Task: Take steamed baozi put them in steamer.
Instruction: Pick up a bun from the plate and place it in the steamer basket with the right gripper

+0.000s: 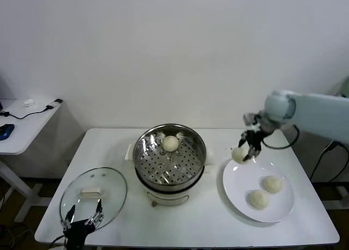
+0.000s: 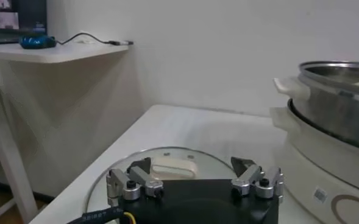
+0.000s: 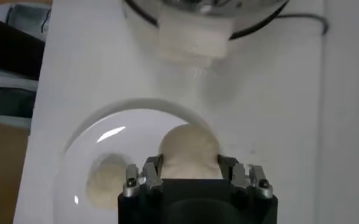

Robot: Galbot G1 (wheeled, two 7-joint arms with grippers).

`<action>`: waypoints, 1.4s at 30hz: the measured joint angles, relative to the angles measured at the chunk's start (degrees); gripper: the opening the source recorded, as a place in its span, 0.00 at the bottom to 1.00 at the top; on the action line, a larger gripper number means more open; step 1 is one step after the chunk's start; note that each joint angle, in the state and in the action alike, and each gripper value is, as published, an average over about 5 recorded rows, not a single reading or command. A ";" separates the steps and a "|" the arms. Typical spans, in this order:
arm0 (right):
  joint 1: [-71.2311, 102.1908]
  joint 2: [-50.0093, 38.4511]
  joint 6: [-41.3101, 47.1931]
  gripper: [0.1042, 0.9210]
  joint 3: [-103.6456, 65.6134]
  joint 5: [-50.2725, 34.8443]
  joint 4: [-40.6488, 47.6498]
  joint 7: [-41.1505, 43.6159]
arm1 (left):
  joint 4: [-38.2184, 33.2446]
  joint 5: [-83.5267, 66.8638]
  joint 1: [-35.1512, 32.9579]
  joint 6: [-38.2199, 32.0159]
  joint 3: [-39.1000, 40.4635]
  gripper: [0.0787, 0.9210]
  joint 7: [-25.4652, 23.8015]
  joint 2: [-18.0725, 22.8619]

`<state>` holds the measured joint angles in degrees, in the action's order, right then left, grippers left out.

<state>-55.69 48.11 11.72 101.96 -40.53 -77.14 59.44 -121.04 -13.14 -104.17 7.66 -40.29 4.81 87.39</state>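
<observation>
The steamer (image 1: 170, 174) stands at the table's middle, with one baozi (image 1: 170, 143) on its perforated tray. My right gripper (image 1: 244, 152) is shut on a second baozi (image 1: 239, 154) and holds it in the air above the left rim of the white plate (image 1: 240, 193); the bun fills the gap between the fingers in the right wrist view (image 3: 189, 152). Two more baozi (image 1: 272, 183) (image 1: 258, 199) lie on the plate. My left gripper (image 1: 82, 220) is open and empty, low at the front left over the glass lid (image 1: 109, 193).
The glass lid with a white knob (image 2: 173, 165) lies flat at the front left of the table. The steamer's white base (image 2: 316, 170) is just right of it. A side table (image 1: 22, 125) with a cable and a blue object stands at the far left.
</observation>
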 measured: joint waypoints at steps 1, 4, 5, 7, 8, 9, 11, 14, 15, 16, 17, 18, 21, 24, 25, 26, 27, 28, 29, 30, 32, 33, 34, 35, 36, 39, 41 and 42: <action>-1.63 0.62 0.13 0.64 0.01 -1.45 -0.39 0.35 | -0.02 0.00 0.05 0.05 0.06 0.88 0.00 -0.02; -5.40 2.52 1.42 0.64 -0.43 -6.05 -2.56 0.29 | -0.05 0.00 0.20 0.16 0.29 0.88 -0.01 -0.11; -6.34 3.18 2.11 0.64 -0.73 -7.59 -3.51 -0.11 | -0.11 0.00 0.20 0.17 0.38 0.88 -0.01 -0.14; -7.75 4.60 3.75 0.64 -1.51 -10.49 -5.52 -1.45 | -0.32 0.00 0.17 0.18 0.53 0.88 -0.02 -0.21; -8.25 5.38 4.70 0.64 -1.98 -11.91 -6.53 -2.37 | -0.45 0.00 0.14 0.19 0.59 0.88 -0.02 -0.22; -8.58 6.21 5.73 0.64 -2.49 -13.28 -7.47 -3.43 | -0.57 0.00 0.12 0.21 0.64 0.88 -0.02 -0.24; -8.80 8.03 7.89 0.64 -3.70 -15.84 -9.11 -5.80 | -0.72 0.01 0.11 0.25 0.73 0.88 -0.03 -0.26; -8.06 11.10 10.93 0.64 -5.57 -18.84 -10.76 -9.53 | -0.79 0.03 0.13 0.27 0.81 0.88 -0.04 -0.28; -7.56 12.22 11.84 0.64 -6.08 -19.57 -11.11 -10.74 | -0.79 0.04 0.14 0.25 0.81 0.88 -0.04 -0.28; -6.97 13.37 12.69 0.64 -6.51 -20.18 -11.38 -11.93 | -0.79 0.04 0.14 0.22 0.79 0.88 -0.04 -0.28; -6.30 14.50 13.47 0.64 -6.88 -20.64 -11.54 -13.03 | -0.76 0.04 0.14 0.18 0.74 0.88 -0.04 -0.28; -5.54 15.65 14.25 0.64 -7.22 -21.00 -11.62 -14.13 | -0.73 0.03 0.12 0.13 0.67 0.88 -0.03 -0.28; -2.96 18.86 16.39 0.64 -8.02 -21.52 -11.50 -17.18 | -0.58 -0.08 0.06 0.00 0.43 0.88 -0.01 -0.28; -0.20 21.56 18.17 0.64 -8.39 -21.56 -10.98 -19.92 | -0.36 -0.17 0.07 -0.06 0.29 0.88 0.03 -0.30; 0.72 22.36 18.67 0.64 -8.48 -21.50 -10.71 -20.76 | -0.29 -0.18 0.09 -0.08 0.29 0.88 0.04 -0.31; 1.63 23.09 19.12 0.64 -8.59 -21.40 -10.39 -21.54 | -0.25 -0.18 0.10 -0.09 0.33 0.88 0.04 -0.32; 2.57 23.80 19.55 0.64 -8.74 -21.27 -9.99 -22.32 | -0.22 -0.17 0.12 -0.09 0.37 0.88 0.05 -0.33; 3.51 24.48 19.93 0.64 -8.89 -21.10 -9.56 -23.05 | -0.21 -0.17 0.15 -0.09 0.42 0.88 0.04 -0.34; 4.43 25.11 20.26 0.64 -9.03 -20.92 -9.09 -23.70 | -0.22 -0.17 0.20 -0.08 0.47 0.88 0.04 -0.34; 5.36 25.73 20.54 0.64 -9.15 -20.70 -8.55 -24.29 | -0.23 -0.17 0.25 -0.06 0.50 0.88 0.03 -0.35; 7.13 26.82 20.92 0.64 -9.29 -20.20 -7.37 -25.25 | -0.26 -0.16 0.33 -0.02 0.51 0.88 0.02 -0.39; 7.98 27.32 21.05 0.64 -9.32 -19.91 -6.71 -25.62 | -0.29 -0.16 0.35 0.00 0.49 0.88 0.02 -0.42; 8.78 27.78 21.16 0.64 -9.34 -19.62 -6.03 -25.96 | -0.33 -0.17 0.35 0.01 0.46 0.88 0.02 -0.46; 9.52 28.19 21.23 0.64 -9.36 -19.34 -5.37 -26.26 | -0.38 -0.17 0.35 0.01 0.43 0.88 0.02 -0.49; 10.23 28.58 21.29 0.64 -9.38 -19.08 -4.69 -26.53 | -0.43 -0.18 0.33 0.02 0.39 0.88 0.02 -0.53; 12.14 29.59 21.34 0.64 -9.59 -18.55 -2.76 -27.22 | -0.60 -0.24 0.20 0.02 0.34 0.88 0.02 -0.58; 13.31 30.22 21.27 0.64 -9.80 -18.35 -1.71 -27.65 | -0.68 -0.28 0.11 0.00 0.32 0.88 0.03 -0.60; 13.87 30.52 21.23 0.64 -9.92 -18.26 -1.22 -27.90 | -0.71 -0.29 0.07 -0.01 0.31 0.88 0.03 -0.61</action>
<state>-41.82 78.63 32.95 92.04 -58.79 -78.36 31.54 -121.74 -13.43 -104.09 7.65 -39.98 4.84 86.78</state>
